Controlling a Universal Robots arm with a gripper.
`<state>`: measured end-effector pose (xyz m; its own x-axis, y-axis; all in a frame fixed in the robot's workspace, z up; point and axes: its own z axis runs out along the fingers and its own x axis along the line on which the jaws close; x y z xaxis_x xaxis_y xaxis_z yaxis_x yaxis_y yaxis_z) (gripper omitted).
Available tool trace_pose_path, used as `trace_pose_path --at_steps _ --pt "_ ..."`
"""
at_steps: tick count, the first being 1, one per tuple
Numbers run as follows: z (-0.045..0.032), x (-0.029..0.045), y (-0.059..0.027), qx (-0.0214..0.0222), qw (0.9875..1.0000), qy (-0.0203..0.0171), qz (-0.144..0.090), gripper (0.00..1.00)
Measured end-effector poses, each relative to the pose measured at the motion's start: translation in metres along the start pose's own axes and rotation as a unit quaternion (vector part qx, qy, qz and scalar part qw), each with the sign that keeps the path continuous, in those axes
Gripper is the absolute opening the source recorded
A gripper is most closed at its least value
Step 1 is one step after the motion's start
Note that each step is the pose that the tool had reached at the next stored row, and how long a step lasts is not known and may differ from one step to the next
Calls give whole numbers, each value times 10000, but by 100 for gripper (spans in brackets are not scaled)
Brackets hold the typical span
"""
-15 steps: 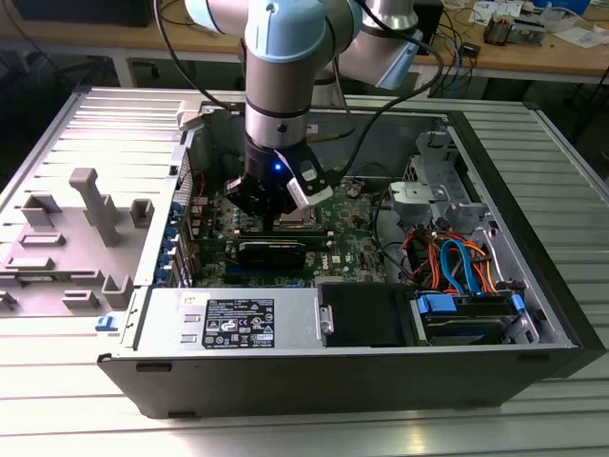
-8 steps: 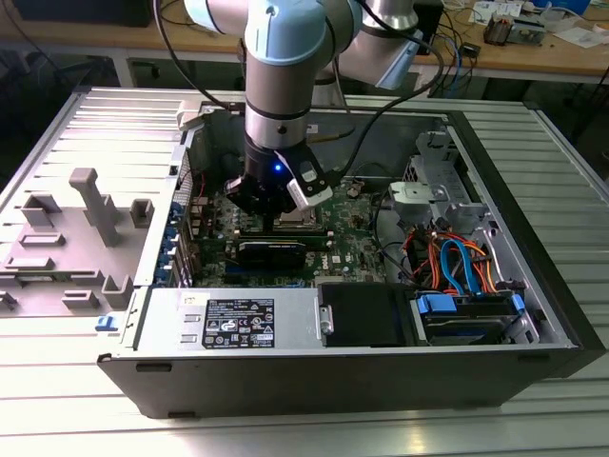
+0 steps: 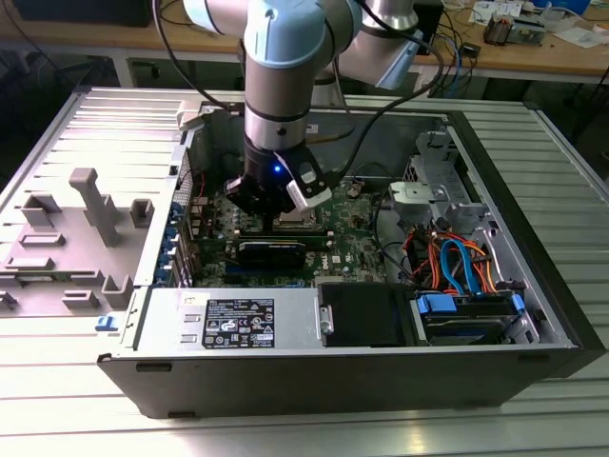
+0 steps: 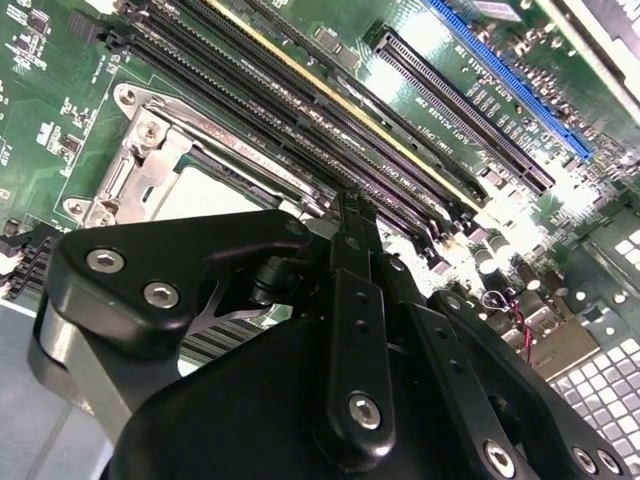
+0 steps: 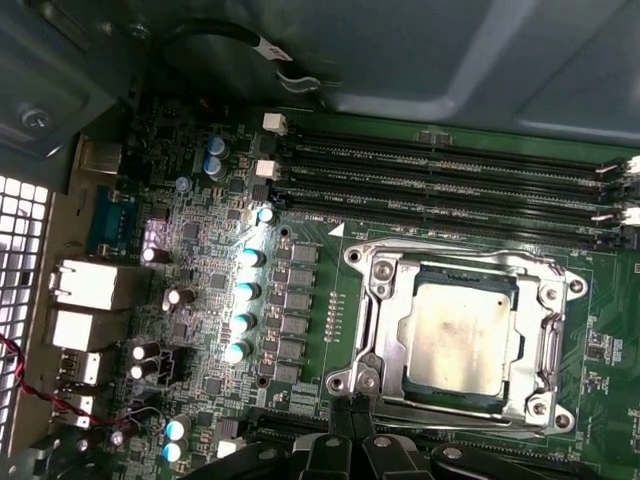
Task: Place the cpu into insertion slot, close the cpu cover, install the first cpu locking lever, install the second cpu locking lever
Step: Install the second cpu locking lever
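Can't see much of the socket here
Gripper (image 4: 350,215) body hides most of the cpu (image 4: 200,195) in the second wrist view, its 6 o'clock side gone.

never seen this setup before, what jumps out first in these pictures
The pale blue and silver robot arm reaching down into the open grey computer case in the exterior view. Under it, in the first wrist view, the square silver-grey cpu lies in its socket with the thin silver metal cpu cover framing it. The black gripper sits at the socket's edge.
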<state>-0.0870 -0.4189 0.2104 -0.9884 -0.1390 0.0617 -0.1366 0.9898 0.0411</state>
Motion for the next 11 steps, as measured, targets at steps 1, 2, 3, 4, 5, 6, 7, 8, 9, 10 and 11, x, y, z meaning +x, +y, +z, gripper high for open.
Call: trace_pose_path --at_steps 1,2,3,4,5,6,7,8,9,10,11 --pt "2 1 0 -2 10000 0 -1 11" --pt "5 2 -1 -3 10000 0 -1 11" --pt "7 4 0 -8 10000 0 0 11" --pt "9 5 0 -16 10000 -1 -1 11" --pt "10 6 0 -27 10000 -3 -1 11" --pt "11 5 0 -34 10000 -4 -1 11" --pt "12 5 0 -41 10000 -5 -2 11" --pt "16 4 0 -51 10000 -7 -3 11" --pt "17 5 0 -55 10000 -7 -3 11" --pt "20 5 0 -59 10000 -8 -3 11" --pt "22 5 0 -62 10000 -8 -4 11"
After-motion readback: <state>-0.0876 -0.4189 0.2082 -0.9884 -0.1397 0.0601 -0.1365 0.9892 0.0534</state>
